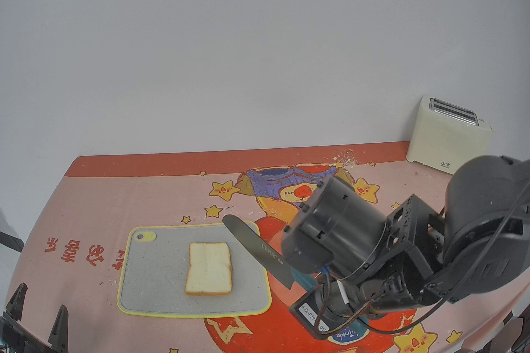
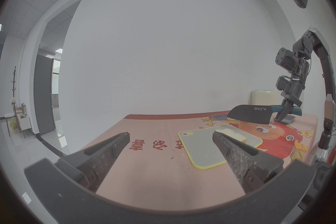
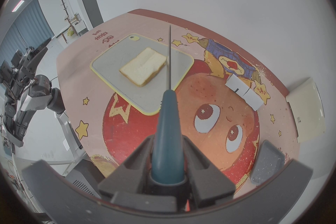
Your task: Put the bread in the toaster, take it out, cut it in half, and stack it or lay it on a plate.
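A slice of bread [image 1: 208, 268] lies flat on the grey, yellow-rimmed cutting board [image 1: 154, 282] at the table's front left. My right gripper [image 3: 168, 144] is shut on the teal handle of a knife [image 3: 167, 130]. It holds the dark blade [image 1: 256, 249] edge down in the air over the board's right edge, right of the bread [image 3: 142, 66]. The cream toaster [image 1: 447, 134] stands at the back right with nothing showing in its slots. My left gripper [image 2: 171, 146] hangs open and holds nothing at the front left corner, well short of the board [image 2: 201, 151].
A small dark grey tray [image 3: 267, 161] lies near the table's front right. A white card [image 3: 244, 90] rests on the printed tablecloth between board and toaster [image 3: 306, 109]. Crumbs dot the cloth near the back edge. The wall stands close behind the table.
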`<state>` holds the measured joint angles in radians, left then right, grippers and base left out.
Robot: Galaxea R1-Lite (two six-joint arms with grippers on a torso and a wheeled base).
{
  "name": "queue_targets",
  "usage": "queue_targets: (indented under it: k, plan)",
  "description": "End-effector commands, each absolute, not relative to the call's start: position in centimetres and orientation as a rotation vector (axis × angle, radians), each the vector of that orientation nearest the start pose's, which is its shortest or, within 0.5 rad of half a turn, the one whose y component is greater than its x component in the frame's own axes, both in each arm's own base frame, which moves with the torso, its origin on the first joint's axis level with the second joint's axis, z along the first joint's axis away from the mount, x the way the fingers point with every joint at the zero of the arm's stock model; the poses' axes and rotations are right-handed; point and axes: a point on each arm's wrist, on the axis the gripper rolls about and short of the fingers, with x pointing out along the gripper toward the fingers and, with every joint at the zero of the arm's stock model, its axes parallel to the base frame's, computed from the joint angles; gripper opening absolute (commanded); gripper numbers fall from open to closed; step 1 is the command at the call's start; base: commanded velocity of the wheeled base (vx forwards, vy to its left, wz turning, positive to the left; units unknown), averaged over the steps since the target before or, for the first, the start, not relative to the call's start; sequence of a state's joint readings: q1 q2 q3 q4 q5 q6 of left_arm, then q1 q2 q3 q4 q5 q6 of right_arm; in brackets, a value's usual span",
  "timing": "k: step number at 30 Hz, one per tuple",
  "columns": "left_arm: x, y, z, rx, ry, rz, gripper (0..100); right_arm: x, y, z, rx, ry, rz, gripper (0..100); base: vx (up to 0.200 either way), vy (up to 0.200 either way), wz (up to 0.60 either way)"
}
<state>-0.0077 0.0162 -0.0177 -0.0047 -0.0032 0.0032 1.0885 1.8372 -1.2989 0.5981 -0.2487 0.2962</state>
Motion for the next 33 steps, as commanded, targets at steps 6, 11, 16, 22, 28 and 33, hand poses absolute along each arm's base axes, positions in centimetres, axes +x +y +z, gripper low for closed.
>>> queue_targets:
  k: [6,11,16,22,28,33]
  plan:
    - [-4.8,0.3,22.4,-0.072,-0.488,-0.034,100,14.3,27.3,17.5,-0.467,0.992,0.607,0,0.0,0.0,0.0]
    - [-2.2,0.4,24.5,-0.028,-0.229,-0.299,100,12.9,27.3,18.4,-0.467,0.965,0.654,0,0.0,0.0,0.0]
    - [3.7,-1.9,25.1,-0.009,-0.044,-0.563,100,12.1,27.6,18.0,-0.491,0.97,0.68,0,0.0,0.0,0.0]
    - [8.2,-4.1,24.4,-0.005,0.091,-0.636,100,11.8,28.7,17.2,-0.514,0.969,0.703,0,0.0,0.0,0.0]
    - [11.8,-5.7,23.1,0.0,0.167,-0.639,100,11.4,30.8,16.1,-0.504,0.926,0.745,0,0.0,0.0,0.0]
    - [13.1,-6.3,22.1,0.004,0.208,-0.634,100,11.8,31.5,15.2,-0.532,0.938,0.745,0,0.0,0.0,0.0]
